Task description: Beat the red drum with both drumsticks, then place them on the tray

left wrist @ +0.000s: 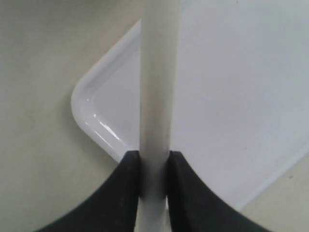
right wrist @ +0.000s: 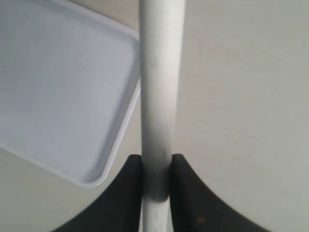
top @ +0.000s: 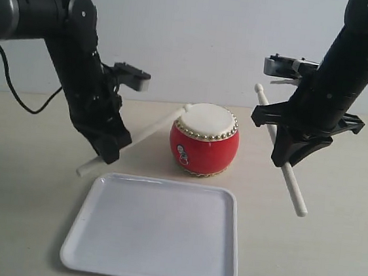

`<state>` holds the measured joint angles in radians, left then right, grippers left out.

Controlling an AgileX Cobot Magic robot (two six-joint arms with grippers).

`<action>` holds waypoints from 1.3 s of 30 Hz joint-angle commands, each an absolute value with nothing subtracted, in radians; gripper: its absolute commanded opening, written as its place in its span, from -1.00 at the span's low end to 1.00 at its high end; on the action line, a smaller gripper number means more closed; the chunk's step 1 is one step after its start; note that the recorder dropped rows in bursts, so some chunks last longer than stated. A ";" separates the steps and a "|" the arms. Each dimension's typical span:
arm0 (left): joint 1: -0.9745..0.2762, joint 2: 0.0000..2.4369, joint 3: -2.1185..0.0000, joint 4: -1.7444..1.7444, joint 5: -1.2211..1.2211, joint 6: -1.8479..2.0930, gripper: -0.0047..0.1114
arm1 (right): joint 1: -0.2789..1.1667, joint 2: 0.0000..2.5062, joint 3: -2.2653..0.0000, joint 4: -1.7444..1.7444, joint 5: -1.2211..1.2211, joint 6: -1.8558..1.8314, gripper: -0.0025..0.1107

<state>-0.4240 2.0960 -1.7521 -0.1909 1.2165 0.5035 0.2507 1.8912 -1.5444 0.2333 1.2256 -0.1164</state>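
The red drum [top: 204,140] stands behind the white tray [top: 154,230], cream skin up. My left gripper [top: 113,150] is shut on a cream drumstick [top: 146,131] whose rounded tip rests at the drum skin's left edge; its butt points down toward the tray's far left corner. In the left wrist view that drumstick [left wrist: 157,82] runs between the black fingers [left wrist: 128,183] above the tray corner [left wrist: 84,104]. My right gripper [top: 285,163] is shut on the other drumstick [top: 295,189], held aloft right of the drum, tip up. The right wrist view shows that stick [right wrist: 159,77] beside the tray [right wrist: 63,92].
The pale tabletop [top: 28,181] surrounds the tray and drum. A plain wall stands behind. Black cables [top: 17,97] hang by the left arm.
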 commanded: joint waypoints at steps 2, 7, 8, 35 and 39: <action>-0.416 2.009 -1.796 -0.185 1.221 0.490 -0.92 | 0.257 1.920 -1.543 0.266 1.221 -0.150 -0.96; -0.369 1.972 -1.782 -0.181 1.221 0.480 -0.92 | 0.280 1.952 -1.606 0.249 1.221 -0.158 -0.96; -0.358 1.964 -1.771 -0.183 1.221 0.478 -0.92 | 0.280 1.952 -1.634 0.252 1.221 -0.158 -0.96; -0.341 1.951 -1.702 -0.248 1.207 0.524 -0.92 | 0.281 1.900 -1.744 0.232 1.221 -0.101 -0.96; -0.401 1.979 -1.763 -0.181 1.221 0.511 -0.92 | 0.247 1.888 -1.742 0.232 1.221 -0.085 -0.96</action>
